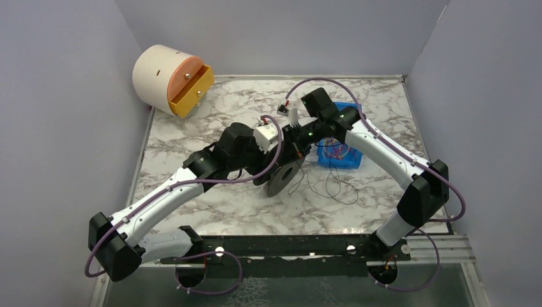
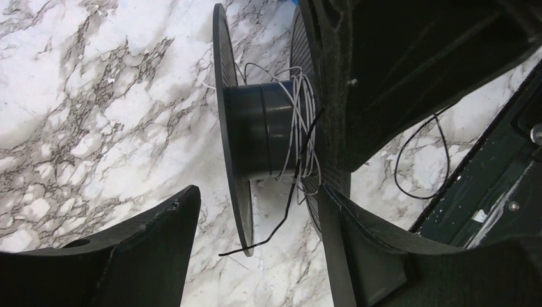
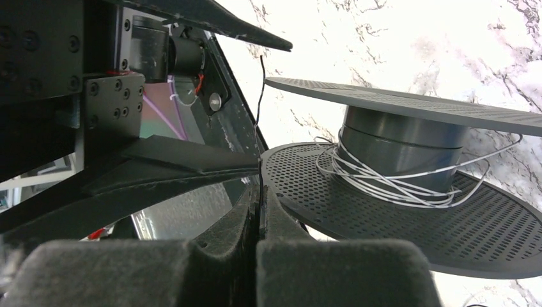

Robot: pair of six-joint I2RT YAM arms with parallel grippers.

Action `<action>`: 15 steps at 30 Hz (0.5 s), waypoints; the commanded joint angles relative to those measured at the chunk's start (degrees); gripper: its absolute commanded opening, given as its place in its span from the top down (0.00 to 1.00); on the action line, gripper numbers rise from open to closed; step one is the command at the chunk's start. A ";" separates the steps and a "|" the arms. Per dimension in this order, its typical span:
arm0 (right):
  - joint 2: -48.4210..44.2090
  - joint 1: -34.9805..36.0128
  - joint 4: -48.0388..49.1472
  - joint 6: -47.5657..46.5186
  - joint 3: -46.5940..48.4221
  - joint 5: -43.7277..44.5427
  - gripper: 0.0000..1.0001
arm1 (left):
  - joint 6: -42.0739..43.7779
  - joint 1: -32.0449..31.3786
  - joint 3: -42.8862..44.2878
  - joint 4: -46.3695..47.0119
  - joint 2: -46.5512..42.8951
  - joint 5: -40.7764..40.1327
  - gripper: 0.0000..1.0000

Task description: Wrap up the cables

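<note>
Marble tabletop (image 1: 224,204); left pincer (image 2: 259,192) open beside spool (image 2: 255,128), right pincer (image 3: 260,198) pinching thin black cable (image 3: 261,83).

A white marble-patterned bench (image 1: 192,211), veined in grey, fills a small booth closed in by plain lilac-grey walls (image 1: 64,96) on the left, back and right. In the far-left corner sits a cream, drum-shaped cabinet (image 1: 152,71), its yellow-orange drawer (image 1: 192,88) pulled partly open. Soft, even light leaves only faint shadows on the bench top.
</note>
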 commanded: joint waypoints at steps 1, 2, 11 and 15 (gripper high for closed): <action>0.65 0.12 0.07 0.67 1.83 -2.05 0.99 | 0.70 0.00 -0.69 1.72 0.90 -3.55 0.32; 0.66 0.12 0.20 0.87 1.63 -2.08 0.99 | 0.70 0.05 -0.80 1.76 1.08 -3.87 0.33; 1.07 0.10 1.94 2.26 0.27 -0.99 0.99 | 0.47 0.14 -0.80 1.78 3.61 -3.13 0.44; 1.15 0.11 2.54 3.07 0.03 -0.05 0.99 | 0.31 0.23 -0.80 1.84 4.66 -3.05 0.47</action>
